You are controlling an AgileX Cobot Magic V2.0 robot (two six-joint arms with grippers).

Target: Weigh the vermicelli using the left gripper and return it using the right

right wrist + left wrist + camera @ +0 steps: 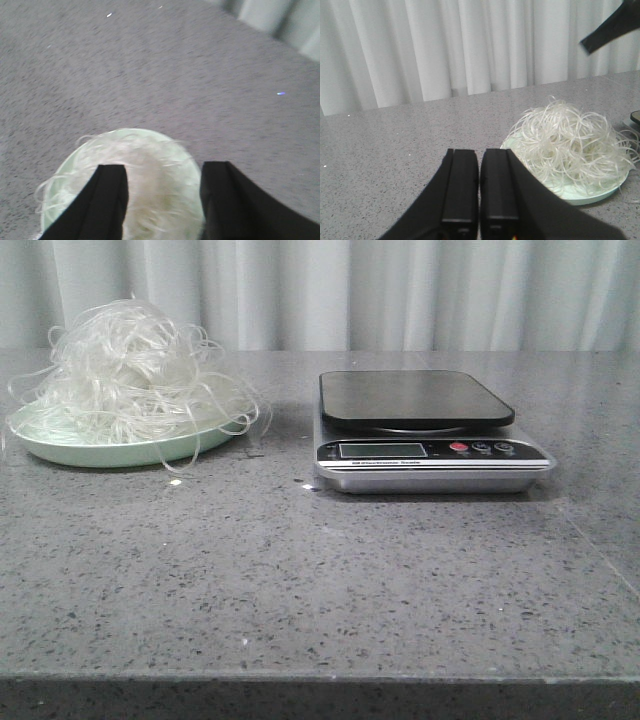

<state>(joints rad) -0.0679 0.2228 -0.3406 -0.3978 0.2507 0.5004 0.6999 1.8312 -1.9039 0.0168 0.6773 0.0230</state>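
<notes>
Heaped on a pale green plate [120, 452] at nine o'clock on the table [300, 580]: vermicelli [130, 370], strands trailing past the rim. Wide bare stone between plate and front edge. Beside it, toward three o'clock, a kitchen scale [425, 430], platform bare, lettering too small to read. Left gripper [479, 185] closed, empty. Right gripper [162, 200] spread wide above the vermicelli.

A grey speckled table [300, 580] carries a scale [425, 435]; left of the scale, well apart, sits a green plate [120, 452].
</notes>
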